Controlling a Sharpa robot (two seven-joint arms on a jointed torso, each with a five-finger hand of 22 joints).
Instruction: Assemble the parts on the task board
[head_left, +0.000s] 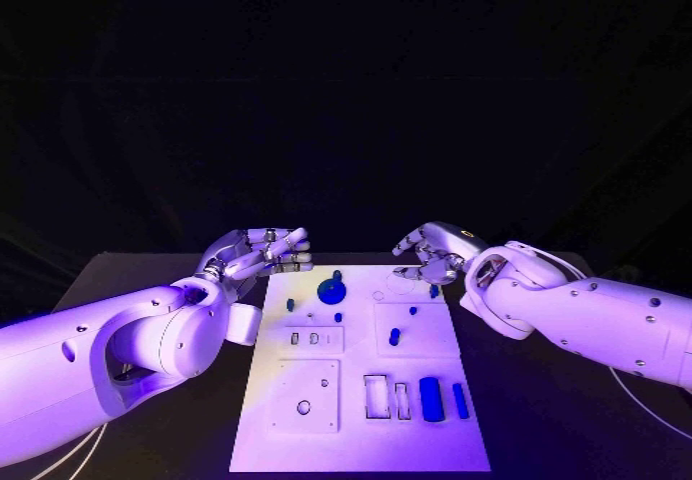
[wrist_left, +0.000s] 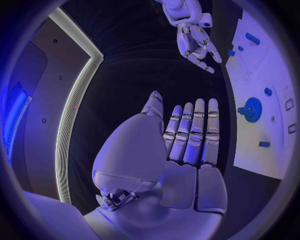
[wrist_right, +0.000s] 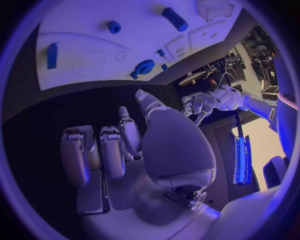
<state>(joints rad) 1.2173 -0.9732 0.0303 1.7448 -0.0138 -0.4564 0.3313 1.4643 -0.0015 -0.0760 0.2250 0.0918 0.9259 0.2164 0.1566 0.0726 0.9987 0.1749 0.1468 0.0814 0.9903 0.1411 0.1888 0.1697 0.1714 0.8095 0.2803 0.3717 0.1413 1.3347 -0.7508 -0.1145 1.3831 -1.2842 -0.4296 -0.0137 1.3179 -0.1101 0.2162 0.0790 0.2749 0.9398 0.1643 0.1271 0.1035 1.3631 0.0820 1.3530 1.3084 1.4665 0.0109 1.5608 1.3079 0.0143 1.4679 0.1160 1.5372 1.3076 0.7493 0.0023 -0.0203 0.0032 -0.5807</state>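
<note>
The white task board (head_left: 361, 430) lies in the middle of the black table. A blue gear (head_left: 332, 292) sits near its far left corner, seen again as the gear (wrist_left: 252, 107) and the gear (wrist_right: 145, 67). A blue cylinder (head_left: 431, 398) and a blue bar (head_left: 462, 400) lie at the near right, beside empty slots. Small blue pieces (head_left: 394, 337) dot the middle. My left hand (head_left: 267, 252) hovers off the board's far left corner, its fingers (wrist_left: 194, 130) straight and empty. My right hand (head_left: 436, 255) hovers over the far right corner, fingers loosely bent and apart, holding nothing.
Bare black table (head_left: 548, 420) runs along both sides of the board. My left forearm (head_left: 130, 340) reaches in above the table from the left, my right forearm (head_left: 591, 310) from the right. The left wrist view shows the right hand (wrist_left: 197, 45) beyond the board's edge (wrist_left: 269, 65).
</note>
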